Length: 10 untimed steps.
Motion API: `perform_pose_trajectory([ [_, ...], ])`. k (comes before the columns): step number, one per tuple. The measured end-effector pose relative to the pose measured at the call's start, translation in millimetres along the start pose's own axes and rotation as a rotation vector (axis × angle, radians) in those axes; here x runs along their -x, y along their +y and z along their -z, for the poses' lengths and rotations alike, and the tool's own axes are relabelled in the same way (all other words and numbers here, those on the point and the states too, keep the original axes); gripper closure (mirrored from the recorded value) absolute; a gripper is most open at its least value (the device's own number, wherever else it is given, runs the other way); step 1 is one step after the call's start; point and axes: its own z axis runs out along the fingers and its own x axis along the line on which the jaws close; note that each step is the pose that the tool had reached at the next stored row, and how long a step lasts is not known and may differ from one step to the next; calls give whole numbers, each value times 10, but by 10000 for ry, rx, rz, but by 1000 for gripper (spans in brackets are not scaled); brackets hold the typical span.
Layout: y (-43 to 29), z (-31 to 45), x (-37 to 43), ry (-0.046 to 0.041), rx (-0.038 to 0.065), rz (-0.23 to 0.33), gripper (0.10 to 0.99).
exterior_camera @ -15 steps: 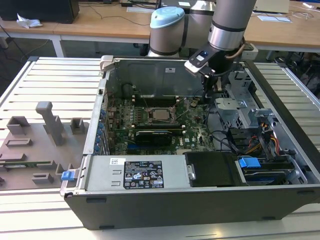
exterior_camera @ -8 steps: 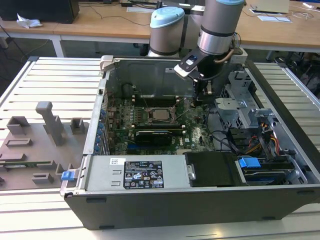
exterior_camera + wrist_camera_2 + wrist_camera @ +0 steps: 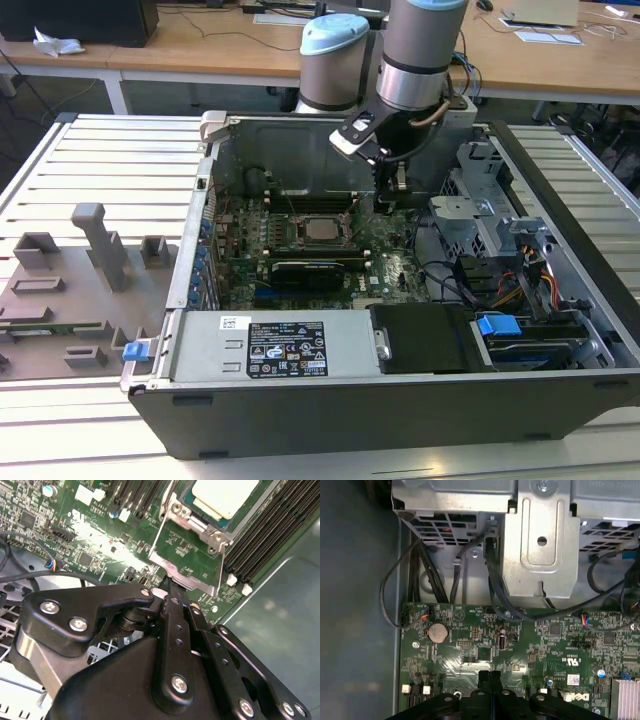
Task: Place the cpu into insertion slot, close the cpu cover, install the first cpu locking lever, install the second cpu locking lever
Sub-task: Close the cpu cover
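Open computer case (image 3: 400, 420) sits mid-frame in the exterior view, with its power supply (image 3: 270, 345) along the lower edge and a grey drive cage (image 3: 480, 205) toward the exterior view's right. You have the green motherboard (image 3: 385, 262) lying flat on the case floor, centre of frame. Your arm (image 3: 420, 50) drops in from the top centre. The gripper (image 3: 397, 185) hangs low over the board, just to the exterior view's right of the socket. Both wrist views show the black fingers (image 3: 490, 680) pressed together, only a thin seam between them, nothing clamped that you can make out. The insertion slot (image 3: 303, 240) is in the middle of the board. The cpu cover (image 3: 192, 580) stands swung open off the slot, with green board showing through its window. In the second wrist view the gripper (image 3: 170, 591) tips sit right at the cover's outer edge; contact cannot be told. The cpu (image 3: 225, 495) is already seated in the slot, pale metal top up. A coin cell (image 3: 438, 632) shows on the board in the first wrist view.
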Motion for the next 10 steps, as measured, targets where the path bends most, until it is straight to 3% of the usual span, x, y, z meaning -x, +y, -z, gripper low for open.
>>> perform_pose_trajectory([
  [4,-127,-1,-3,-1,-1,-1,980],
  [10,-191,-5,-5,0,0,0,980],
])
